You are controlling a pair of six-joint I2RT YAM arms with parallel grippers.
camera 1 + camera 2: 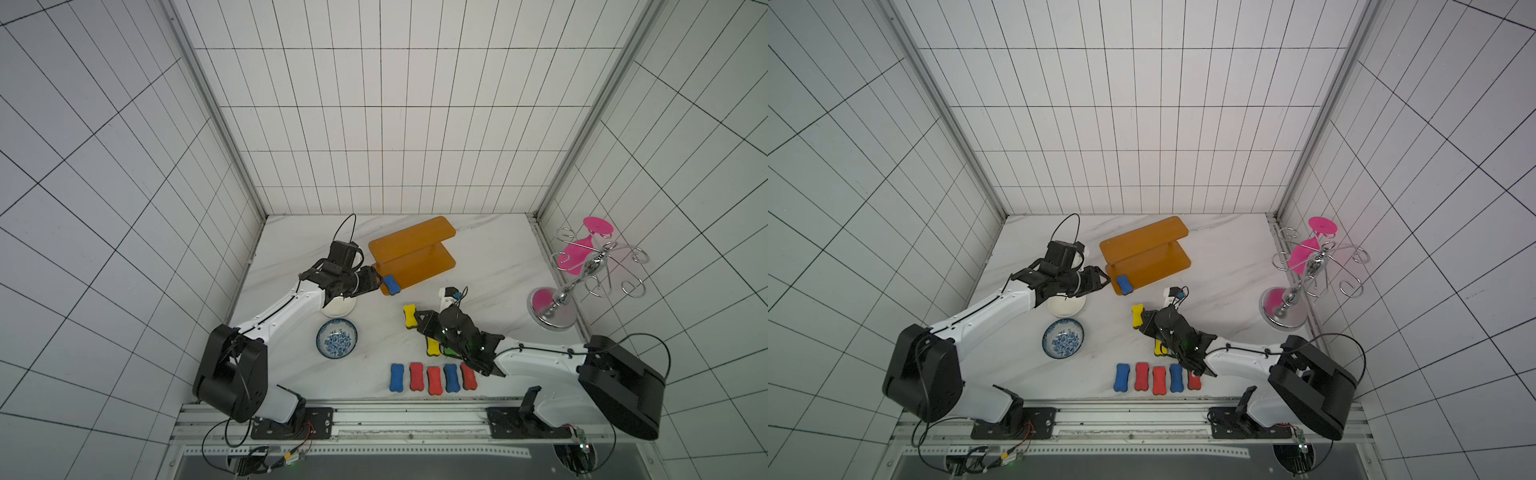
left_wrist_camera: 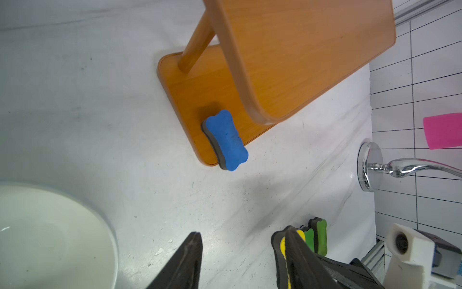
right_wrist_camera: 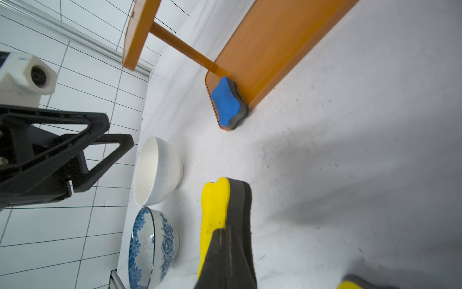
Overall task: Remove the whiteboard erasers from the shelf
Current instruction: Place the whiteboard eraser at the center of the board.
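Yellow eraser [image 3: 215, 200] held up above worktop [image 3: 350, 175], closed right hand [image 3: 223, 235] tips gripping its end. We see blue eraser [image 2: 226, 138] just ahead of open, empty left hand [image 2: 243, 231], not touching. It sits on shelf [image 2: 190, 100] lower board, at corner, overhanging edge. Bone-shaped, blue top, dark grey underside.

No readable txt, labels, brands or nos. on anything in any view.
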